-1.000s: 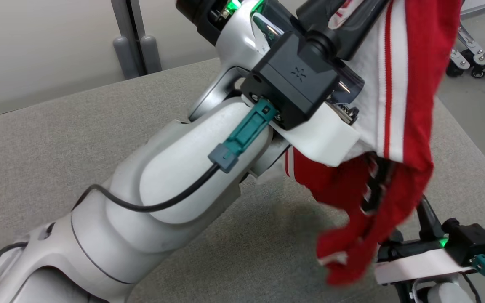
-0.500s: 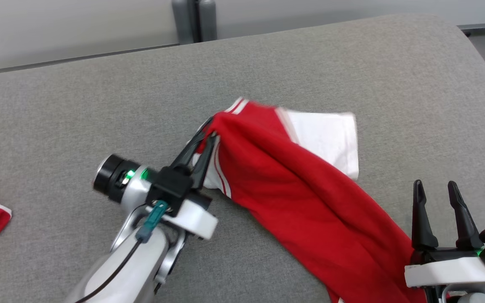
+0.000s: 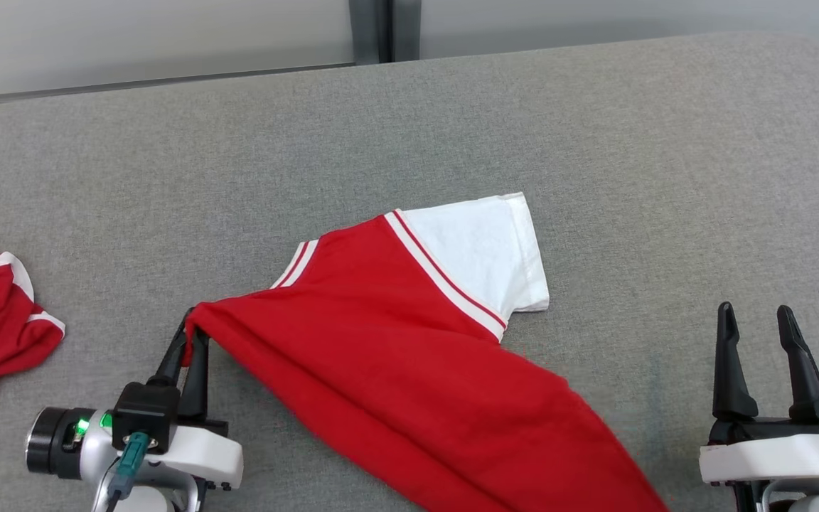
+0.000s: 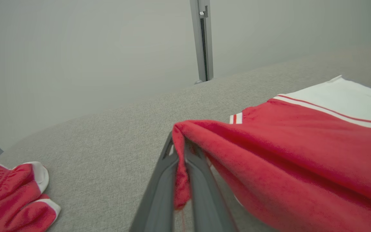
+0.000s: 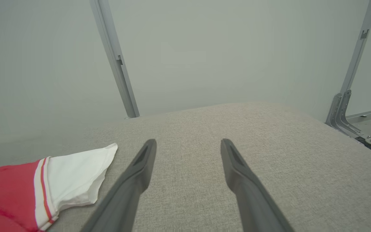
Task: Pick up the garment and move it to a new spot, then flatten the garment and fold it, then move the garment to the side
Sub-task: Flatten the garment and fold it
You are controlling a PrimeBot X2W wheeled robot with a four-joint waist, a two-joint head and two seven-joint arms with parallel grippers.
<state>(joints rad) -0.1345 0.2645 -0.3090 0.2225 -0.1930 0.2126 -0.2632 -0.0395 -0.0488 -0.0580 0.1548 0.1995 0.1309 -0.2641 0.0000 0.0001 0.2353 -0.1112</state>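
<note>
Pinching the garment [image 3: 395, 341] by one corner, perhaps hem: left end effector [image 3: 189, 332].

wide grey fabric tabletop [image 3: 594, 142] running right across the head view, its far right corner rounded off. soft, even light over everything. behind it, a plain pale wall [image 3: 132, 35], and there's a slim grey metal post [image 3: 372, 28] standing upright just past the far edge. over in the right wrist view, a second post [image 5: 356, 54] leans in at the right, a metal bracket [image 5: 338, 109] at its foot.
</note>
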